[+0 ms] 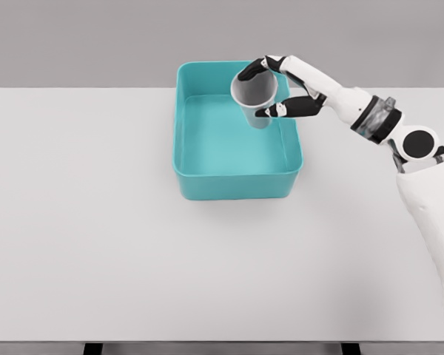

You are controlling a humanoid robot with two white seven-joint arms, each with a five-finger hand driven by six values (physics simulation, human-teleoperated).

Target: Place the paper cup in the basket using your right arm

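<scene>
A pale grey paper cup (253,96) hangs tilted over the right rear part of the teal basket (237,185), its mouth facing toward me and to the left. My right hand (275,89) is shut on the cup, dark fingertips (250,70) curled over its upper rim and the thumb under its lower side. The right arm comes in from the picture's right edge and reaches across the basket's right wall. The basket's inside holds nothing else. The left arm is out of view.
The basket stands at the back centre of a wide white table (96,244). The table's front edge runs along the bottom of the picture, with dark legs just showing beneath it.
</scene>
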